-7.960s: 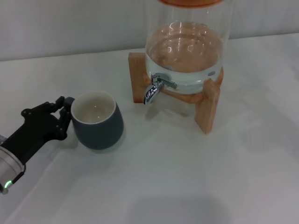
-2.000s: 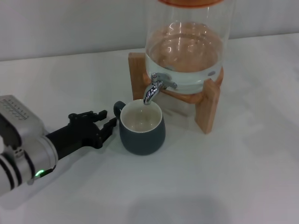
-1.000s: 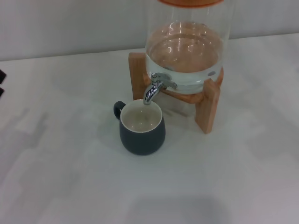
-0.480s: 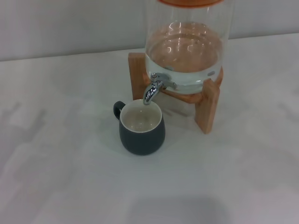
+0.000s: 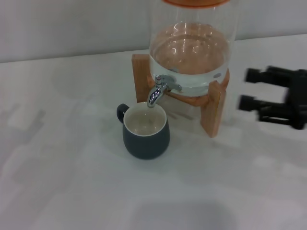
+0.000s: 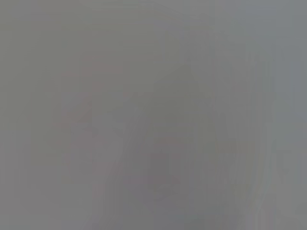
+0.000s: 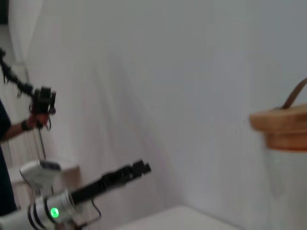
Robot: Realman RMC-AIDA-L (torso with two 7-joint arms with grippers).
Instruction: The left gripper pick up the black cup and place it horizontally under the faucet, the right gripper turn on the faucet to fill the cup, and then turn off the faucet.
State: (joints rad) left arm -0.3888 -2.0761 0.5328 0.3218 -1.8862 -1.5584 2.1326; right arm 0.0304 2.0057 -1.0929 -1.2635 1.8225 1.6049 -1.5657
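Cup (image 5: 146, 135) sits upright on the white counter (image 5: 72, 182), a squat, rounded body of matte charcoal with a smooth cream inside and a small loop handle (image 5: 122, 111) turned toward the robot's left. Its mouth lies right below the faucet (image 5: 157, 91), a small chrome spigot with a curved spout and a short lever, glossy and reflective. The spout tip hangs just above the cup's far rim, not touching it.

The faucet is fixed to a clear glass dispenser (image 5: 192, 45), a wide cylinder holding water in its lower part, with an orange-brown band at its top edge. The dispenser rests in a pale wooden stand (image 5: 211, 110) made of flat, square-cut boards with visible grain; one upright shows behind the faucet and another at the near right.

The right end effector (image 5: 249, 89) comes in from the right edge of the head view, matte black and blocky, its two thin fingers (image 5: 253, 75) pointing toward the stand and held well apart, with nothing between them. It hovers near the stand's right side, clear of the faucet.

In the right wrist view the left end effector (image 7: 139, 168) shows far off, raised in the air on a silver-grey arm with a green light (image 7: 53, 212); whether its black fingers are spread or closed I cannot tell. The same view catches the dispenser's wooden lid (image 7: 280, 127) with its thin curved strap. The left wrist view shows only a flat grey blur.
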